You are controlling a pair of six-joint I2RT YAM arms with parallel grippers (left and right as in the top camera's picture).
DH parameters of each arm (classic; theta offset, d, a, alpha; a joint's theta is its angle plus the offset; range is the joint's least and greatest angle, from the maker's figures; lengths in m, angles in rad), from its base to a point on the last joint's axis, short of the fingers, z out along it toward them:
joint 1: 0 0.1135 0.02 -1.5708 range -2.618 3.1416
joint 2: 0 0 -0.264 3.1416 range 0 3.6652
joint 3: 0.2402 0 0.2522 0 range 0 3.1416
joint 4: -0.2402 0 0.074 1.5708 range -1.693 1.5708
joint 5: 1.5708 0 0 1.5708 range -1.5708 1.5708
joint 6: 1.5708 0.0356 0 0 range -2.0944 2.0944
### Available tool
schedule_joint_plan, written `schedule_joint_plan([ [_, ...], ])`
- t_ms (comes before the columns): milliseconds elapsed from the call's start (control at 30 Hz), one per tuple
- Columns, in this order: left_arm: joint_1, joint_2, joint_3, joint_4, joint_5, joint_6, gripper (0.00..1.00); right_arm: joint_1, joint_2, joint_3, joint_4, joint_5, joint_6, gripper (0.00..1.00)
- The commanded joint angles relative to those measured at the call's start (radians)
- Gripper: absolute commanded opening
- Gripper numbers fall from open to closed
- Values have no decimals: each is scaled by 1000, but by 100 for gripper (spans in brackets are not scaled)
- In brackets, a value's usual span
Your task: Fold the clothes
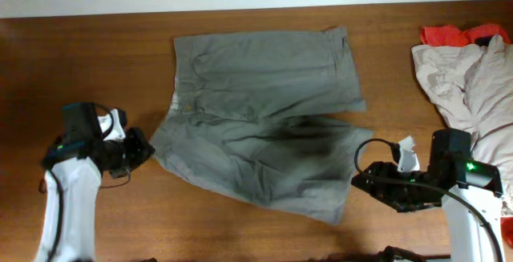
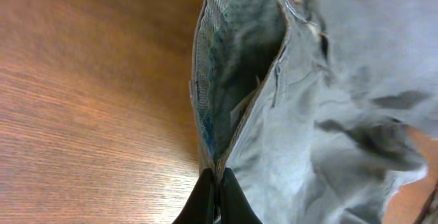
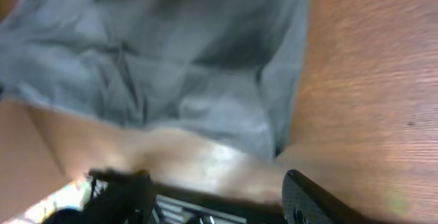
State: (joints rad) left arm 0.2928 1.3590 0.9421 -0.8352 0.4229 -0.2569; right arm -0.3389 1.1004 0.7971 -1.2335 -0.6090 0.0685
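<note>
A pair of grey-green shorts (image 1: 264, 110) lies spread on the wooden table, waistband to the left, legs to the right. My left gripper (image 1: 144, 151) is shut on the waistband edge at the shorts' lower left corner; the left wrist view shows the fingers (image 2: 216, 190) pinching the fabric (image 2: 308, 101). My right gripper (image 1: 361, 178) is open and empty just right of the lower leg hem. In the right wrist view the open fingers (image 3: 215, 190) sit over bare table, with the hem (image 3: 205, 59) ahead of them.
A pile of beige clothes (image 1: 469, 78) with a red garment (image 1: 449, 34) under it lies at the right back. The table (image 1: 88, 62) has a white wall along its far edge.
</note>
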Motion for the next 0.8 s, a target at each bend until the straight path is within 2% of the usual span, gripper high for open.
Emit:
schedule_joint_plan([
  [0,-3,-63,13,-18,15,19,1,-1,39,-4,19,27,99,65],
  [300,-3,-88,13,-49,-4,47,0,45,193,-20,-25,30,98,66],
  [433,-3,-88,13,-48,-6,50,1,142,228,-56,16,28,108,60],
  [600,-3,-88,13,-48,-27,50,1,322,230,-140,165,40,239,64],
  [767,-3,-88,13,-48,-27,50,1,419,230,-208,257,170,425,66],
])
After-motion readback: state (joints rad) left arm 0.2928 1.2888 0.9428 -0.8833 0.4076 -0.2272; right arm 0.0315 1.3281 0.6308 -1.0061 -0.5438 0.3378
